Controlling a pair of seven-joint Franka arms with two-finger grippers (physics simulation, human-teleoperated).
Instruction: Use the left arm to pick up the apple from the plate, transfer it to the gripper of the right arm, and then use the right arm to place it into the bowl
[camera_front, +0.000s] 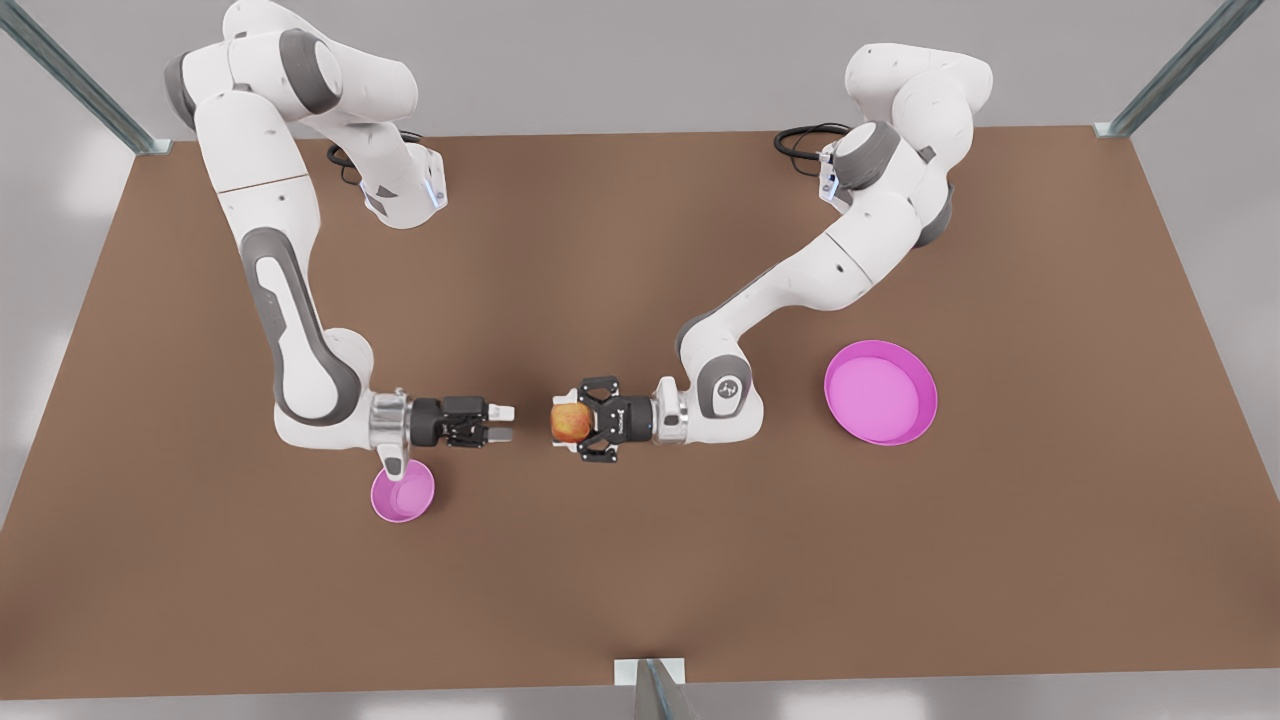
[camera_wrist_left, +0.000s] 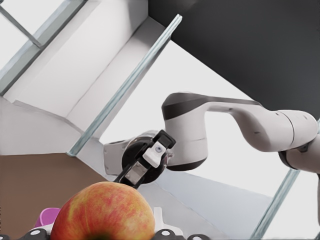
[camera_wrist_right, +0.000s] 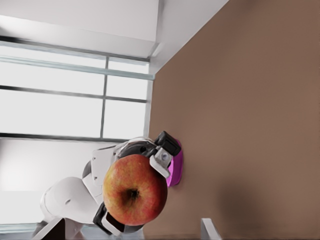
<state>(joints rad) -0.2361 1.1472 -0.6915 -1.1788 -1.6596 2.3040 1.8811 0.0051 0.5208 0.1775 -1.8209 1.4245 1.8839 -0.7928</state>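
Observation:
The red and yellow apple (camera_front: 571, 422) hangs above the table's middle, with my left gripper (camera_front: 566, 423) shut on it, on the arm at the front view's right. The apple (camera_wrist_left: 102, 212) looms close in the left wrist view. Facing it from the front view's left, my right gripper (camera_front: 506, 423) is open, its tips a short gap from the apple. In the right wrist view the apple (camera_wrist_right: 135, 189) sits between the left gripper's fingers (camera_wrist_right: 162, 156). The shallow pink plate (camera_front: 881, 391) lies empty at the front view's right. The small pink bowl (camera_front: 403, 491) sits under the right arm's wrist.
The brown table (camera_front: 640, 560) spreads wide around both dishes. Metal frame posts (camera_front: 655, 685) stand at its edges and corners. The right gripper (camera_wrist_left: 145, 162) shows farther off in the left wrist view, with the bowl (camera_wrist_left: 46, 218) below it. The plate (camera_wrist_right: 176, 165) peeks from behind the left gripper.

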